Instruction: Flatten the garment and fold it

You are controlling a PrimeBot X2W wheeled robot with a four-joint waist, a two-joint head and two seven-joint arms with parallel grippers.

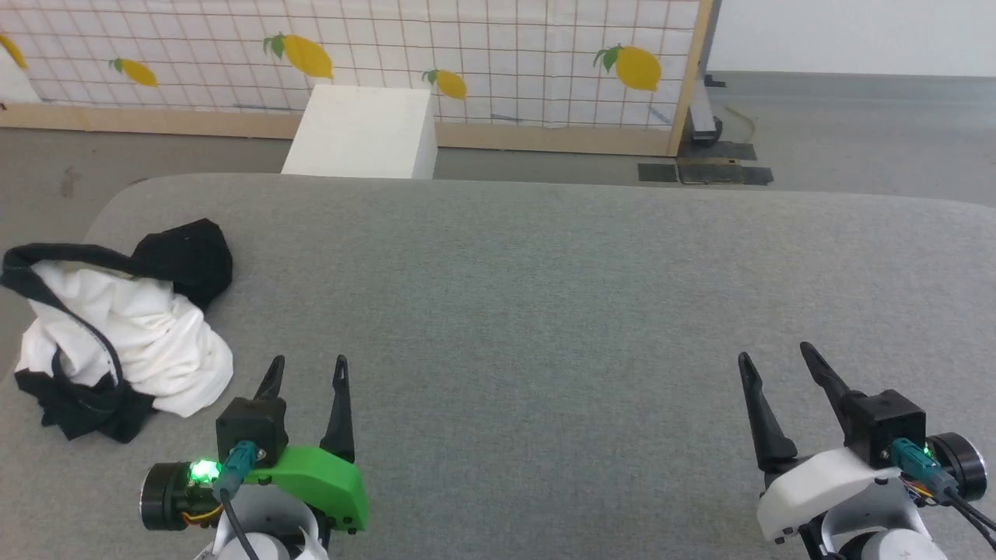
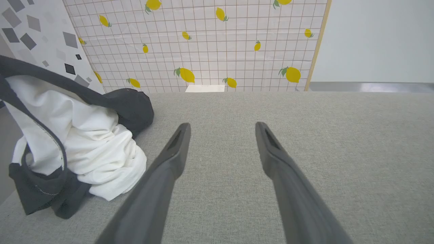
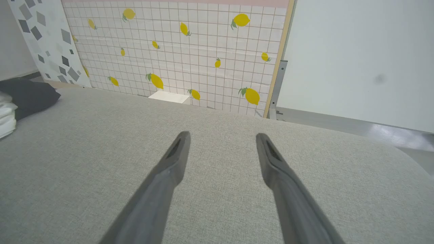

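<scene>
Shirt location: the shirt (image 1: 124,327) is lying in a bunched heap at the far left edge of the grey padded table (image 1: 545,295), well away from the middle.
Shirt shape: the white body is crumpling in the centre, with black trim looping over it. 1 black part is humping up at the back and another is spilling out at the front. No chest print is showing.
Left gripper: the left gripper (image 1: 309,362) is sitting well above the table just beside the heap, its 2 fingers spread apart and grasping nothing.
Right gripper: the right gripper (image 1: 776,352) is waiting on the right side, well apart from the shirt, likewise released and empty.
Handling: the cloth is looking soft, light and limp, so it is probably going to sag and drag rather than keep any shape. It is not fragile.
Where to hold: the black trimmed edge lying on the outside of the heap is looking like the best pinch point.
Risk: pinching the white bulk is likely catching several layers at once, and tugging leftward is risking a slide off the table.
</scene>
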